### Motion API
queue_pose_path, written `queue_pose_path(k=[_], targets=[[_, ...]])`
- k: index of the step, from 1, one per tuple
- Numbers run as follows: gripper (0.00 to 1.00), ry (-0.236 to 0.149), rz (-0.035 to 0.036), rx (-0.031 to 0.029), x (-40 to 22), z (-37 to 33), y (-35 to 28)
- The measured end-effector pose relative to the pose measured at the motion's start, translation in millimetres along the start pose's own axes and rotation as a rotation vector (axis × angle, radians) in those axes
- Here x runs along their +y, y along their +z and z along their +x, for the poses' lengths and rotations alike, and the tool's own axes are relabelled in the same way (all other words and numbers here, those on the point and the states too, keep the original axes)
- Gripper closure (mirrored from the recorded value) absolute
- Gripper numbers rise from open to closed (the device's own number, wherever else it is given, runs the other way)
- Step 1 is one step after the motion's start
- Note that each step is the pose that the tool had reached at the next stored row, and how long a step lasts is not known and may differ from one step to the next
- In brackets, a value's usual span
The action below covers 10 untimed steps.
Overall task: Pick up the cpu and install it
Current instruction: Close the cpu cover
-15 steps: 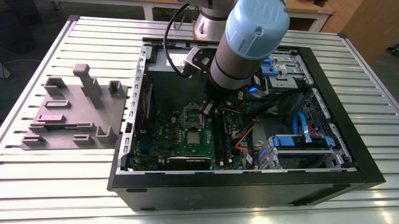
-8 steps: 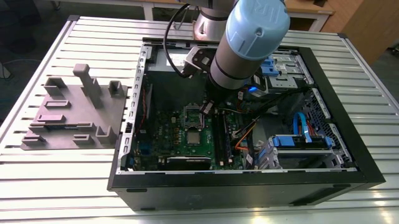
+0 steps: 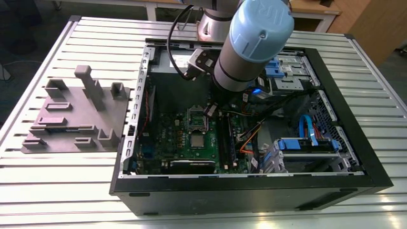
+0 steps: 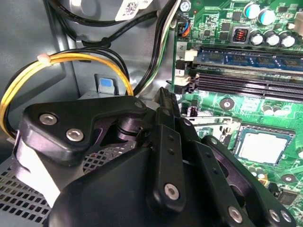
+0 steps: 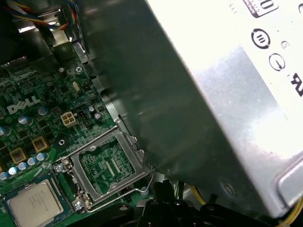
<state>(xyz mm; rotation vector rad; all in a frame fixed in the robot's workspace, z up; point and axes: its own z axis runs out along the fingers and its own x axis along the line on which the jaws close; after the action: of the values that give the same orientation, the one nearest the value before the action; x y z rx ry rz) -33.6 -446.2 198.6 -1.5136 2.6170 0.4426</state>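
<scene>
One open computer case (image 3: 330, 183) sits on the tabletop (image 3: 57, 191), with one grey tray (image 3: 70, 121), one motherboard (image 3: 171, 138), one cpu (image 3: 198, 140) and two blue-fronted drive bays (image 3: 304, 144).

Silver arm (image 3: 245, 67), pale-blue joint cap (image 3: 260, 24)

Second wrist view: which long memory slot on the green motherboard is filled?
The one farthest from the square silver-topped cpu: it holds a chip-lined memory stick, while the black slots nearer the cpu stand empty.
</scene>
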Motion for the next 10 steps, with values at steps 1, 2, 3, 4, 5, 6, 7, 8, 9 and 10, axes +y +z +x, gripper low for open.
queue_pose_path(k=[1,2,3,4,5,6,7,8,9,10], targets=[[0.89,-0.001,-0.0001,0.0001,0.1,0.1,0.4],[0.89,-0.001,-0.0003,0.0001,0.4,0.3,0.6],[0.89,-0.001,-0.0004,0.0002,0.5,0.5,0.8],[0.89,-0.002,-0.0005,0.0004,0.7,0.6,0.9],[0.89,-0.003,-0.0006,0.0005,0.9,0.8,1.1],[0.89,-0.003,-0.0007,0.0005,1.0,0.9,1.1],[0.89,-0.003,-0.0007,0.0006,1.2,1.0,1.2],[0.89,-0.003,-0.0007,0.0007,1.3,1.1,1.2],[0.89,-0.003,-0.0006,0.0008,1.5,1.2,1.2],[0.89,-0.003,-0.0006,0.0009,1.7,1.3,1.3]])
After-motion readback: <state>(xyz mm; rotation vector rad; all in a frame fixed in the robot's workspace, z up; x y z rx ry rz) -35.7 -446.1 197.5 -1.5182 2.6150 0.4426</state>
